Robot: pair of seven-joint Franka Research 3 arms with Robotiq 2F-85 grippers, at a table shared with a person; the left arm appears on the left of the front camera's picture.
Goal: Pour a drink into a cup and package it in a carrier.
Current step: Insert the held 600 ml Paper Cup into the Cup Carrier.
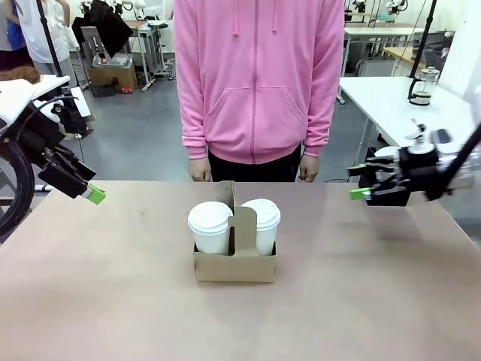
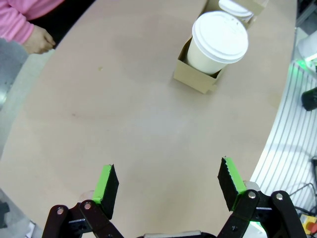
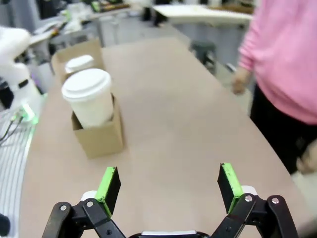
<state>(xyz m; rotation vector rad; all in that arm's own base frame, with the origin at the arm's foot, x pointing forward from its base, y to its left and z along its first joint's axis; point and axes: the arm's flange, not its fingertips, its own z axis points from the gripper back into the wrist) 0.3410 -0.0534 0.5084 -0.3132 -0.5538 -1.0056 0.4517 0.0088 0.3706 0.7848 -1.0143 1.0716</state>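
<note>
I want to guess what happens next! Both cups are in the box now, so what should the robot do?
Probably just keep both arms back. Two lidded cups already sit in the carrier, and the left tool and right tool hang open and empty at the table's sides.

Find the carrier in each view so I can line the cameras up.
Front view: carrier sits mid-table, in front of the person, holding two lidded cups.
Left wrist view: carrier near the top edge, right of centre.
Right wrist view: carrier at left, above the claw.
Shared landmark: the pink sleeve, top left in the left wrist view, right edge in the right wrist view.
</note>
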